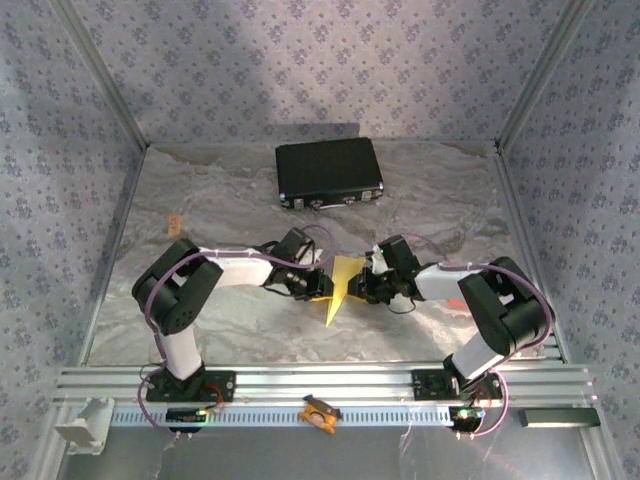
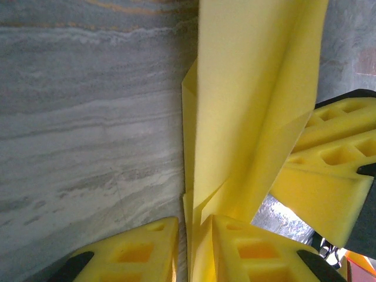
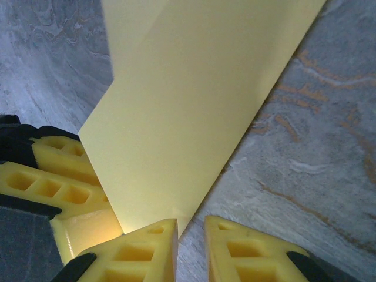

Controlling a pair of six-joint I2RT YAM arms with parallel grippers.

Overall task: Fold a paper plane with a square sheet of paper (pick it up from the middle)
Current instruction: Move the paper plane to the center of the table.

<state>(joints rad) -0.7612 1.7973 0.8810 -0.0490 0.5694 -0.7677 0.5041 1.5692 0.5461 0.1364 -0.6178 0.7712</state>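
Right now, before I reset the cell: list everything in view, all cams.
yellow paper: 1, yellow, partly folded to a point, table centre between the two claws
case: 1, black, closed, far centre of the table
clip: 1, orange, on the near rail between the arm bases
small tag: 1, tan, left side of the table; too small to identify
block: 1, white, near left corner beside the rail
bar: 1, black, near right end of the rail
table: 1, grey marbled, walled in by patterned panels
left claw: 1, yellow fingers, part open around the paper's edge
right claw: 1, yellow fingers, at the paper's other side; can't tell whether it grips the paper
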